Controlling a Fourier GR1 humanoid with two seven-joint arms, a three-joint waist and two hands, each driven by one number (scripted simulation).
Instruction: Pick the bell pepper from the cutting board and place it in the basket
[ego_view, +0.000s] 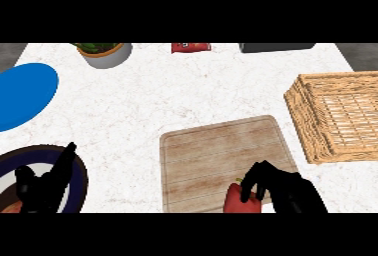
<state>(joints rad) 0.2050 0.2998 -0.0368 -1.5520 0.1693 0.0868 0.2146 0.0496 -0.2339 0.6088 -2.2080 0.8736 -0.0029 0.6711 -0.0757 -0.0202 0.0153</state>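
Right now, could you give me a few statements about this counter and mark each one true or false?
1. The bell pepper lies in the basket. False: it is at the near edge of the cutting board.
2. The right robot hand curls its fingers round the bell pepper. True.
3. The basket stands to the right of the cutting board. True.
4. The left robot hand holds the blue plate. False: it is open, apart from that plate.
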